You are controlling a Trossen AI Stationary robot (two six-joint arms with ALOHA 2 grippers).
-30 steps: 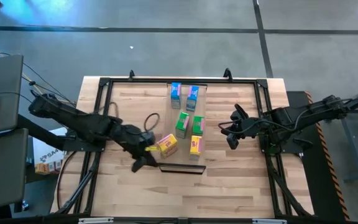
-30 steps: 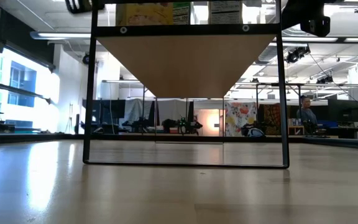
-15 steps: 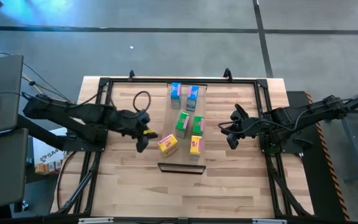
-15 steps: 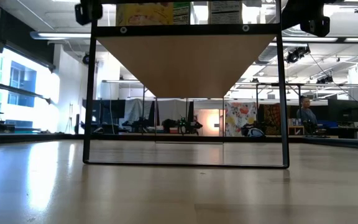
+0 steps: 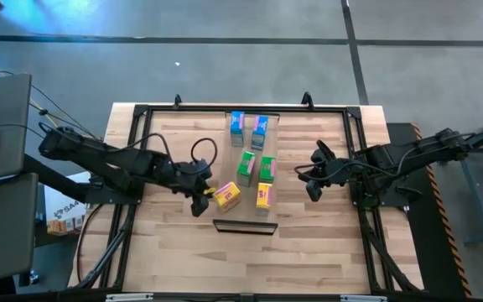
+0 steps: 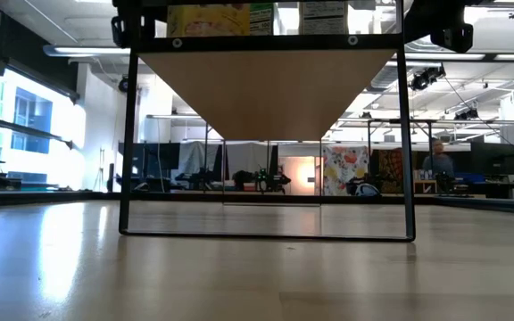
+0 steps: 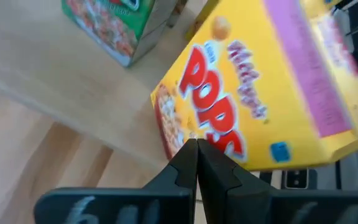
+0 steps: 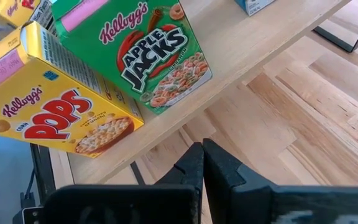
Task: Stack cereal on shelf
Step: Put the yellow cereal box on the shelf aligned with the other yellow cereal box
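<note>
Claws both pinched closed, empty: left claw (image 5: 201,199) just beside a yellow cereal box (image 5: 227,195), right claw (image 5: 313,178) waiting apart.

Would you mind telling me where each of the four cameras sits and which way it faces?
High view: overhead, looking straight down; shows both arms, the shelf, six cereal boxes.
Low view: tabletop height, looking level under the shelf into the room; arm parts at top corners.
Left wrist view: on the left arm, facing the yellow Pops box; left gripper shut.
Right wrist view: on the right arm, facing the Apple Jacks box; right gripper shut.
Both wrist views share yellow and green boxes.
</note>
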